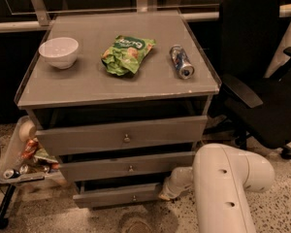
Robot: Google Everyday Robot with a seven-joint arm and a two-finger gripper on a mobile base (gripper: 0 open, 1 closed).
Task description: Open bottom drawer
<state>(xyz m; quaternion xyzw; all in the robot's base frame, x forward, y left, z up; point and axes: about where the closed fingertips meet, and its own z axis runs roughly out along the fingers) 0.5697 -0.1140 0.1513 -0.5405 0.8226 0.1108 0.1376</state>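
The bottom drawer [111, 196] sat lowest in the cabinet [87, 84], near the floor, and was barely out, if at all. The gripper [170, 192] was at its right end (whether it held anything, I couldn't tell), so most of the pull looked undone.

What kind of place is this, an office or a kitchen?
Likely an office or lab: a black office chair beside a grey drawer cabinet, with a chip bag and can on top. The gripper is at the right end of the bottom drawer.
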